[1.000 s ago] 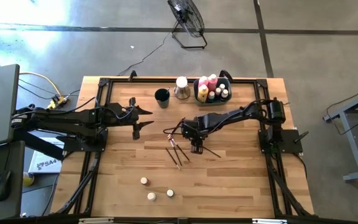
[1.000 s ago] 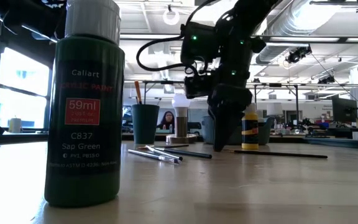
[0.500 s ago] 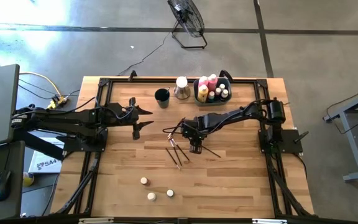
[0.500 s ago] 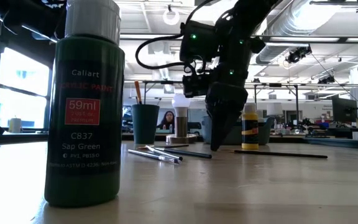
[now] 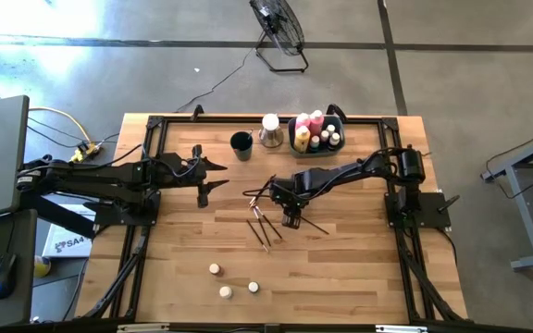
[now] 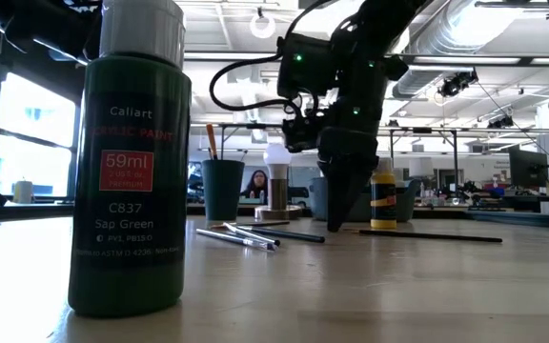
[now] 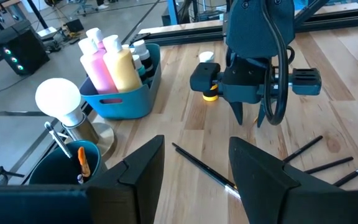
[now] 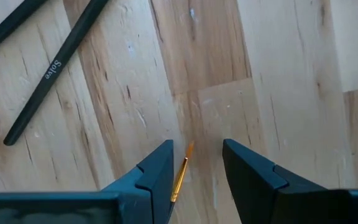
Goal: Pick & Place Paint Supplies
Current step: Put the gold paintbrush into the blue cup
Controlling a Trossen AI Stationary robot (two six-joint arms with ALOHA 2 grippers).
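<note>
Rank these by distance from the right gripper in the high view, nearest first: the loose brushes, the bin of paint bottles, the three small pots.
1. Loose brushes, right beside the right gripper, table centre.
2. Bin of paint bottles, far edge.
3. Three small pots, near edge.

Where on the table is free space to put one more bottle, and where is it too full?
Bare wood lies between the three small pots and the right frame rail, and between the left gripper and those pots. It is crowded at the centre, where the brushes lie under the right gripper, and by the full bin.
</note>
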